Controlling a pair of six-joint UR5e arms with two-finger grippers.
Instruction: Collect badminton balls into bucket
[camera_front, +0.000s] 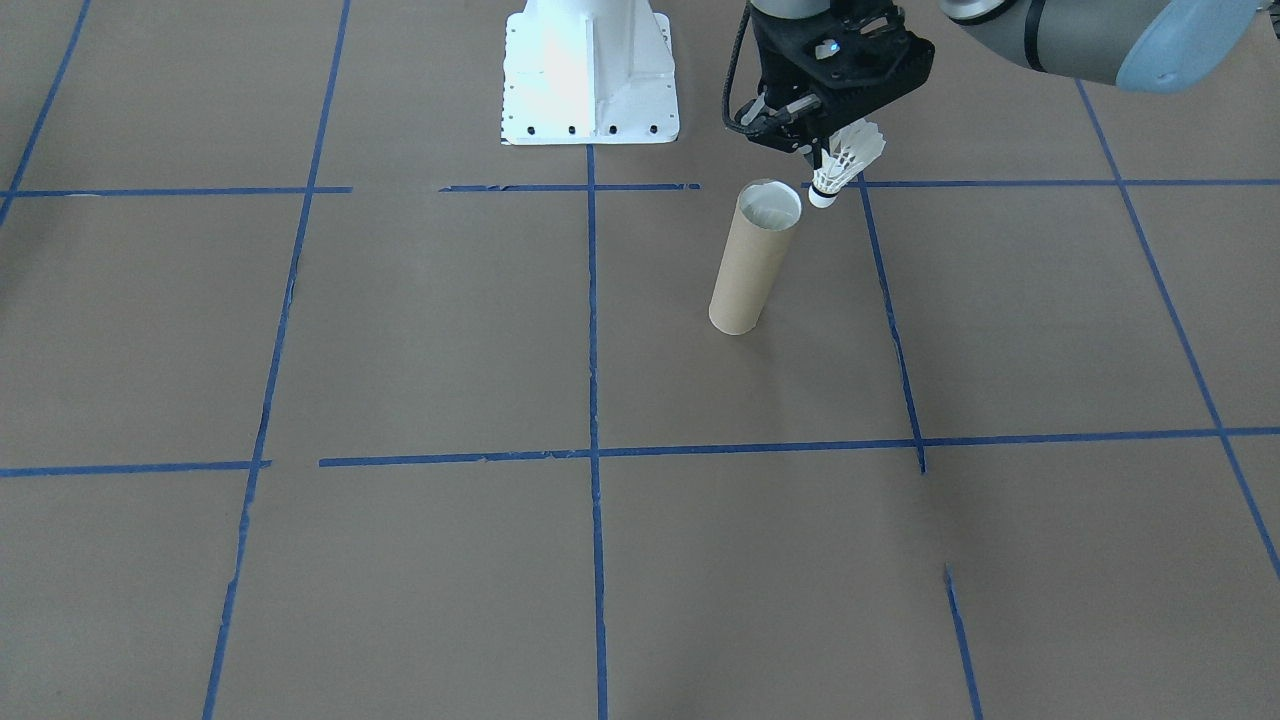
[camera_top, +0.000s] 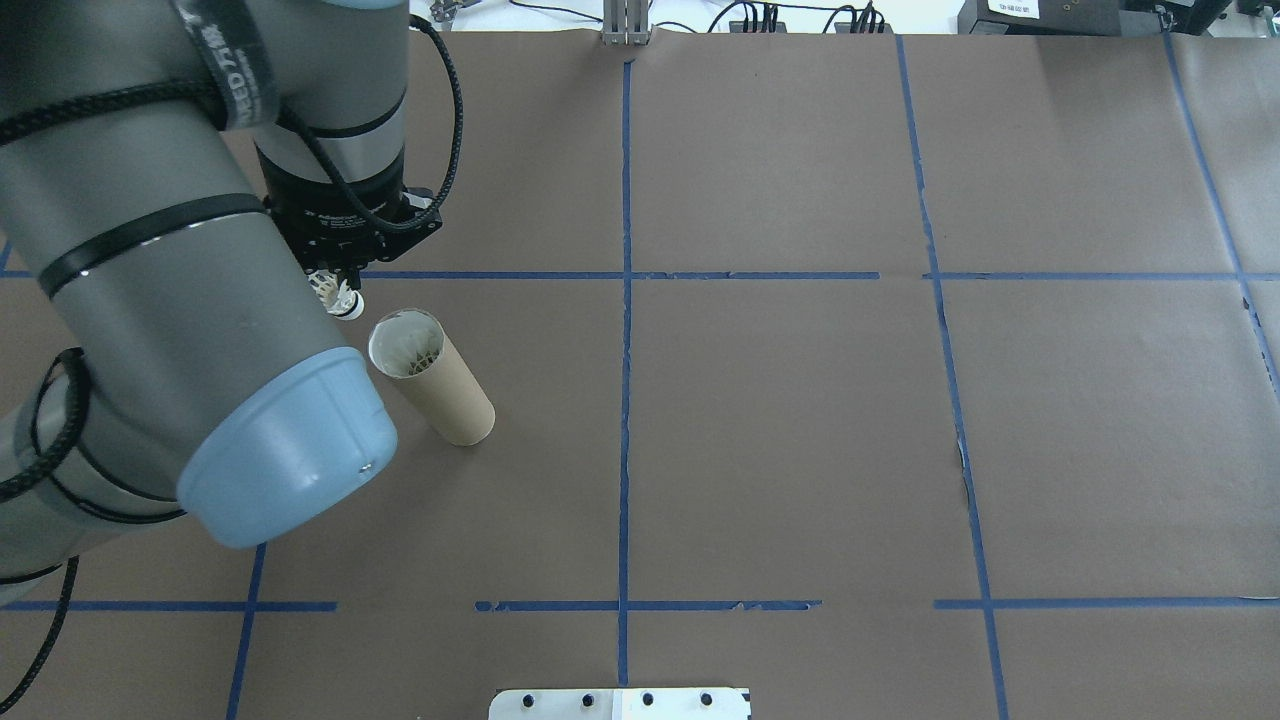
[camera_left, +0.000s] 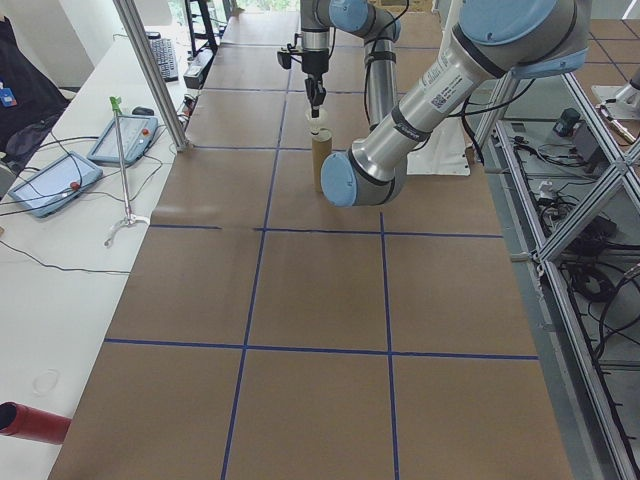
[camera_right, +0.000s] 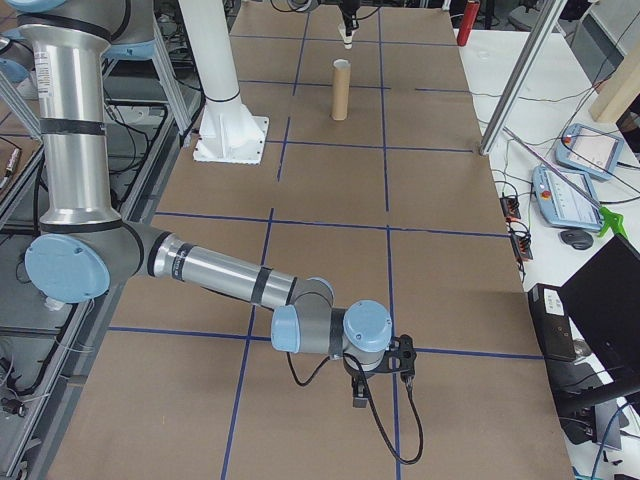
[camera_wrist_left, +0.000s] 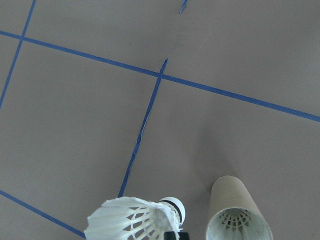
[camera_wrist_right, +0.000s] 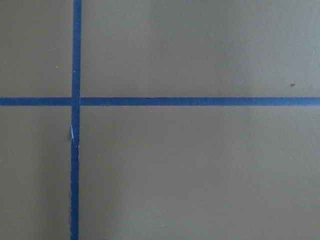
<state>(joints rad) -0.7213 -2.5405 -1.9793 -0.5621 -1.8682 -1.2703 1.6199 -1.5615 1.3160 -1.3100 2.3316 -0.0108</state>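
- Here my left gripper (camera_front: 815, 150) is clamped on the feather skirt of a white shuttlecock (camera_front: 843, 165), cork tip pointing down.
- The shuttlecock hangs in the air just beside the open mouth of the brown cardboard tube (camera_front: 752, 258), not over it.
- The tube stands upright on the brown table paper (camera_front: 420, 330), and another shuttlecock's feathers (camera_wrist_left: 237, 220) show inside it.
- My right gripper (camera_right: 361, 392) sits low over the other end of the table, well apart; I cannot tell how its fingers stand.
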